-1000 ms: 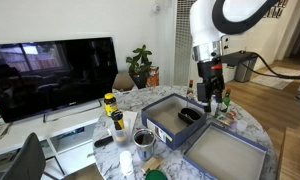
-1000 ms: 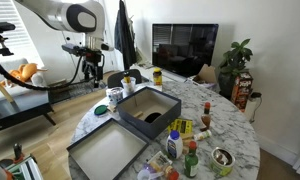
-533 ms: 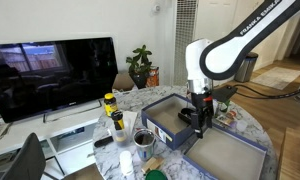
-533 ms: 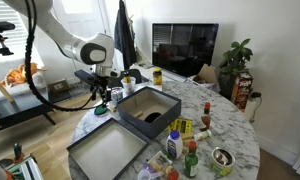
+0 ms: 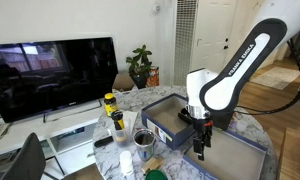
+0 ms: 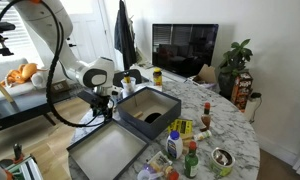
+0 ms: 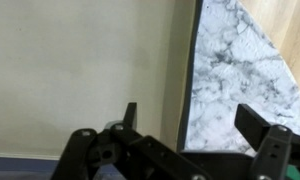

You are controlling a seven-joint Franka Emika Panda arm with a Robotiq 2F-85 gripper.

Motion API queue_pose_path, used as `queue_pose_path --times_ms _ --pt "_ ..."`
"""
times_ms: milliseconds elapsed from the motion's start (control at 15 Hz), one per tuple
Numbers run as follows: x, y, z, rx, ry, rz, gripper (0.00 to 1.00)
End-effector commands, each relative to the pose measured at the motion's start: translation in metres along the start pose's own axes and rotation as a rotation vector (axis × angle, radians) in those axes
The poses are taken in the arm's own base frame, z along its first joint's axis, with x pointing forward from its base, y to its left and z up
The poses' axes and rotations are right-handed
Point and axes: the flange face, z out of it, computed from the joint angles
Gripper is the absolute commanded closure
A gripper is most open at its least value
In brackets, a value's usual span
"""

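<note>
My gripper (image 5: 202, 146) (image 6: 107, 112) (image 7: 190, 122) hangs open and empty, low over the shallow grey tray (image 5: 228, 156) (image 6: 108, 150) at its edge. In the wrist view the fingers straddle the tray's dark rim (image 7: 182, 75), with the beige tray floor on one side and the marble tabletop (image 7: 235, 60) on the other. A deeper grey bin (image 5: 170, 118) (image 6: 145, 106) with a dark object inside (image 5: 189, 115) (image 6: 152, 118) stands just beyond the tray.
Bottles, jars and a metal cup (image 5: 143, 138) crowd the marble table's side (image 6: 180, 140). A yellow-capped bottle (image 5: 110, 102) stands near the table's edge. A television (image 5: 50, 75) (image 6: 190, 45) and a potted plant (image 5: 140, 65) (image 6: 235, 62) stand behind.
The arm has come almost straight down from high up and is now low over the tray's edge. The gripper stayed open and empty.
</note>
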Motion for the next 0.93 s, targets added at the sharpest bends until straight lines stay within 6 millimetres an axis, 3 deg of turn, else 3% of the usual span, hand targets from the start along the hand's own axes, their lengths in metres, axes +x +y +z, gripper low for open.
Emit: queue_pose_path --times_ms 0,133,400,867 --pt "0.001 0.0 0.003 0.001 -0.004 -0.002 0.0" --pt "0.002 0.0 0.003 0.001 -0.003 -0.003 0.0" --pt "0.019 0.003 0.025 0.004 -0.023 0.011 0.0" --pt "0.019 0.026 0.045 0.08 0.077 0.153 0.0"
